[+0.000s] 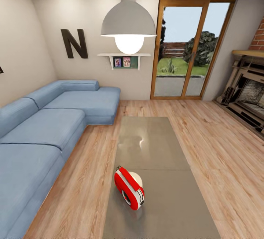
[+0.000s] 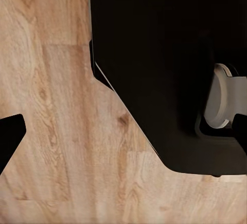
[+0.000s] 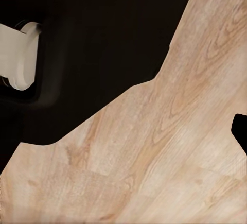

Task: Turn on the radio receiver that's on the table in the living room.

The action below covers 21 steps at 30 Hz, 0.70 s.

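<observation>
Living room: red radio (image 1: 128, 188) stands on edge on long low table (image 1: 172, 209), toward table's near end, closer to its sofa-side edge; pale disc (image 1: 136, 179) touching behind it. Blue sofa (image 1: 44, 132) runs along table's left; glass doors (image 1: 190, 48) beyond far end. Wrist views look down on plank floor (image 2: 62, 147) past dark robot body (image 2: 164, 54); finger state of either gripper cannot be told. Judgement: radio within sight, no reach begun, switch-on not yet done.

Bright, sharp render; lit pendant lamp (image 1: 128, 30) glares on table (image 1: 154, 140).
</observation>
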{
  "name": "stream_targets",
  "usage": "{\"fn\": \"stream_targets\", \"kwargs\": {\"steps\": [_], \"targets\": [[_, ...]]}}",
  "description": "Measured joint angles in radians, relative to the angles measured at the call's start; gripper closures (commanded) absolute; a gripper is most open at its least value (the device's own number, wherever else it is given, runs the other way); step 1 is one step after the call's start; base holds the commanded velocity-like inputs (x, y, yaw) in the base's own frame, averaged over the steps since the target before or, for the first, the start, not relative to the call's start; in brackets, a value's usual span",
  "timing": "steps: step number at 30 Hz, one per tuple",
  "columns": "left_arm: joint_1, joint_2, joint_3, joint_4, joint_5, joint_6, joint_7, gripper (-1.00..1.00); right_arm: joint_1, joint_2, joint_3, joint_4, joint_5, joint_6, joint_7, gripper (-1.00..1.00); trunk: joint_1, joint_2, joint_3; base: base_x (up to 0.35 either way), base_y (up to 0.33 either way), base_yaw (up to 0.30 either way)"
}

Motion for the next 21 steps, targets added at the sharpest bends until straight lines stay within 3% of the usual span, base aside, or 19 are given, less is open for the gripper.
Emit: {"fn": "stream_targets", "kwargs": {"steps": [21], "targets": [[0.0,0.0,0.0,0.0,0.0,0.0,0.0,-1.0,0.0,0.0,0.0,0.0,0.0,0.0,0.001,-1.0,0.0,0.0,-0.034,0.0,0.0,0.0]]}}
